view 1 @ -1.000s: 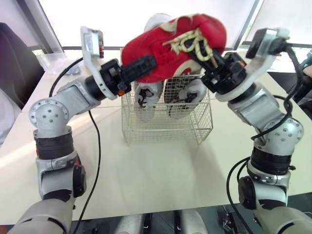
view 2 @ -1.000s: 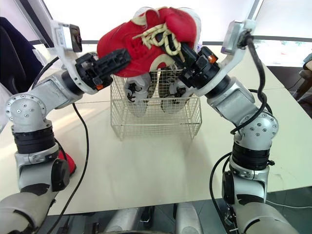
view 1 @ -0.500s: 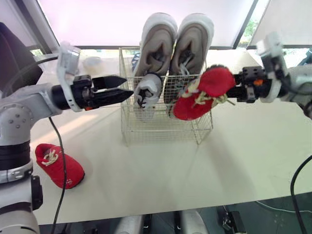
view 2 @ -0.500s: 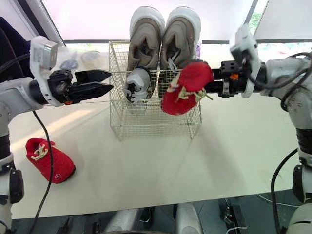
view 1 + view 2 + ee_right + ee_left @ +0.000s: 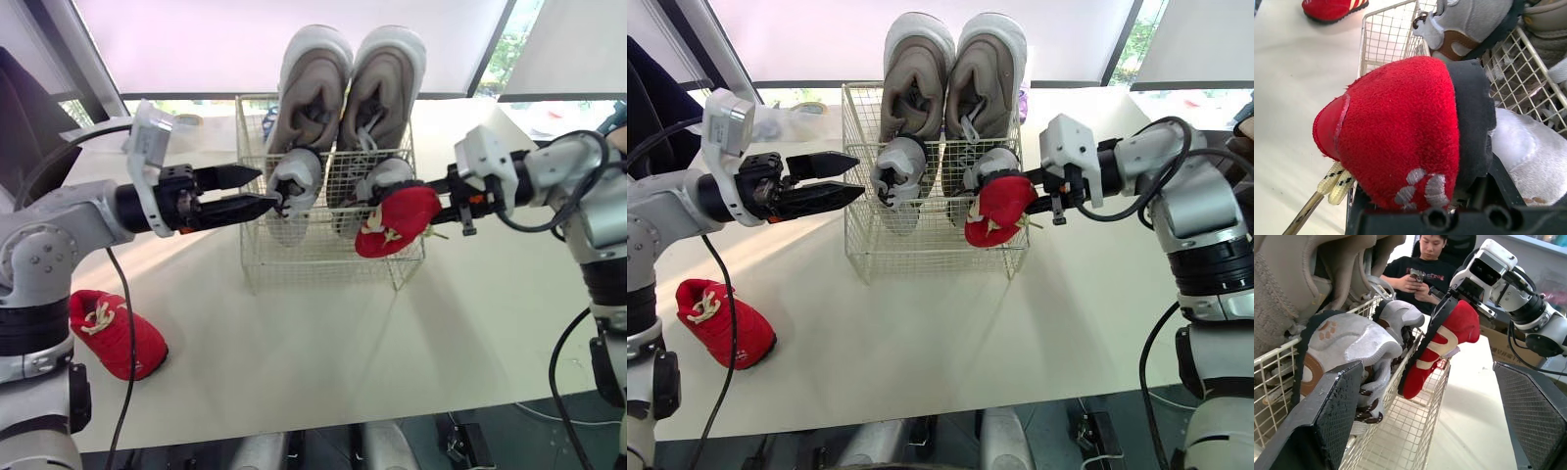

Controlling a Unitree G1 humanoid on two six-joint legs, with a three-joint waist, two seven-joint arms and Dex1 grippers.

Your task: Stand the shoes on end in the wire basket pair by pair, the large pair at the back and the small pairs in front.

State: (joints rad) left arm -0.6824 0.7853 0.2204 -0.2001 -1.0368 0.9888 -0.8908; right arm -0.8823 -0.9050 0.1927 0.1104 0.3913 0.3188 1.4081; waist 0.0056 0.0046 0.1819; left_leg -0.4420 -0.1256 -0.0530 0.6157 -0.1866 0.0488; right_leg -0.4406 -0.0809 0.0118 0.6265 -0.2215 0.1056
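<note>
You're clamping the right gripper on a fuzzy red shoe, cream laces dangling, toe-down at the wire basket's front-right corner | left gripper is hovering, fingers apart, beside the basket's left wall

A pale cream table is lit strongly from behind. The wide window is covered by a white blind and is held in dark frames; green leaves are seen outside. In the left wrist view a seated person in a black shirt is seen.
</note>
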